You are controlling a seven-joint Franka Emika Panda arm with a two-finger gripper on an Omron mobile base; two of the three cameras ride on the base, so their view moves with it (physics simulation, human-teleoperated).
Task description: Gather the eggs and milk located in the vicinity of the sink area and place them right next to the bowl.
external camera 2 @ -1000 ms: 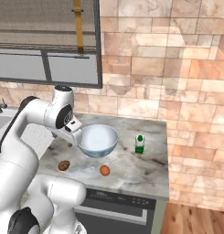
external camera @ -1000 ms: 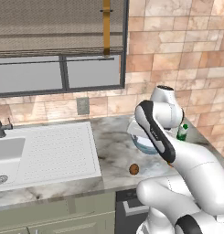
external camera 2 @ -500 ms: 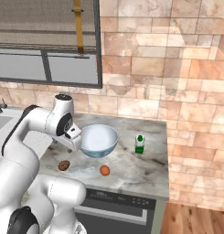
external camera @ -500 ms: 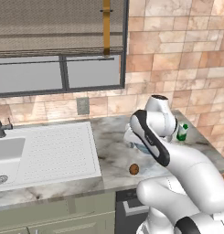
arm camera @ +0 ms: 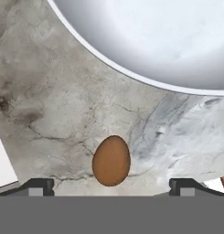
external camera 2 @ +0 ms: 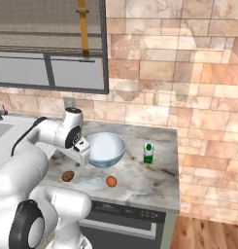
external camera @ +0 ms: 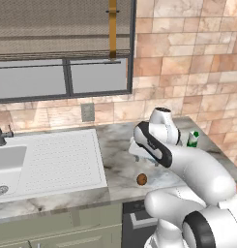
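Right now the gripper hangs with jaws wide apart and empty, just above the dark egg, which lies on the counter near the bowl rim. The orange egg sits close by the bowl too, and the milk stands beside the bowl. An egg is probably light, smooth, brittle and apt to roll; a gentle pinch across its narrow middle seems best.

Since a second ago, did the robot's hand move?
Yes. In the right base view the hand has come down beside the bowl, lower toward the counter.
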